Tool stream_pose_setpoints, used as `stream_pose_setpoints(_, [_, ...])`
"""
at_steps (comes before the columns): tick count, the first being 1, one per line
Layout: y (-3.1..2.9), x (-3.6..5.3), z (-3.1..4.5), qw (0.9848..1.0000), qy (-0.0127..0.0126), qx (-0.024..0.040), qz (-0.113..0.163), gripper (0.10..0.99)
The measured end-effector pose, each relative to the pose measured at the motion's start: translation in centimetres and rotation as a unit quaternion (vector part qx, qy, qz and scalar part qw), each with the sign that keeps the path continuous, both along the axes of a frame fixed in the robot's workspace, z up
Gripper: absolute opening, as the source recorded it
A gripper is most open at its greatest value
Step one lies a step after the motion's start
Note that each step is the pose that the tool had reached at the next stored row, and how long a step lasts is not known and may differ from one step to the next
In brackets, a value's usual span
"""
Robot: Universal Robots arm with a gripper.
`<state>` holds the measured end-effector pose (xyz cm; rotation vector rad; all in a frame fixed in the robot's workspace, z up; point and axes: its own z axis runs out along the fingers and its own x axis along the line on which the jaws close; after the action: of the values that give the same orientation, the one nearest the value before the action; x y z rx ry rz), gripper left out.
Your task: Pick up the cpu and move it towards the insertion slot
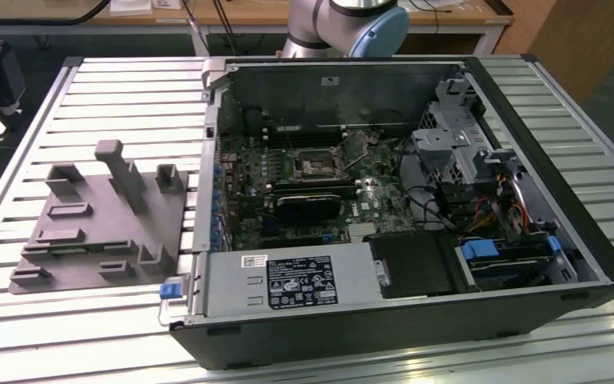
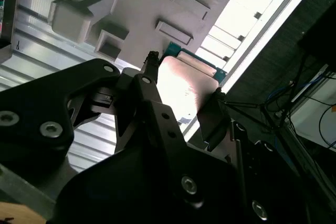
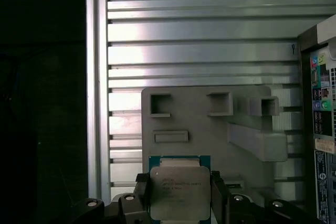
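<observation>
On the exterior view's left, the grey fixture [image 1: 93,232] sits on the slatted desk [image 1: 125,88], at nine o'clock of the open computer case [image 1: 392,336]. In the first wrist view, the end effector [image 3: 178,203] pinches the cpu [image 3: 176,187] by two opposite edges. The chip's metal top faces the camera, and we judge it to be hanging clear above the fixture.

Further right in the exterior view, the insertion slot [image 1: 315,166] lies on the board inside the case, at about two o'clock from the fixture. The black card [image 1: 307,206] sits just at the slot's six o'clock.

To carry the cpu well, we would hold it level and grip it only by the rim. We would cross the near wall of the case with height to spare. We would square the chip's edges to the slot's metal frame while it is well above the board, staying off the card.
</observation>
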<state>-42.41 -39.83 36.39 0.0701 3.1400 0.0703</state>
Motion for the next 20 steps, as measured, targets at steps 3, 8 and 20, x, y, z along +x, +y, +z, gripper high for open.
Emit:
stream_pose_setpoints(3, [0.01,0.32,0.06,1.0,0.0001,0.0,0.0,0.545])
stream_pose_setpoints(8, [0.02,0.73,0.24,1.0,0.0002,-0.0001,0.0,0.545])
stream_pose_setpoints(20, [0.15,1.15,1.76,1.0,0.0,-0.0008,0.0,0.545])
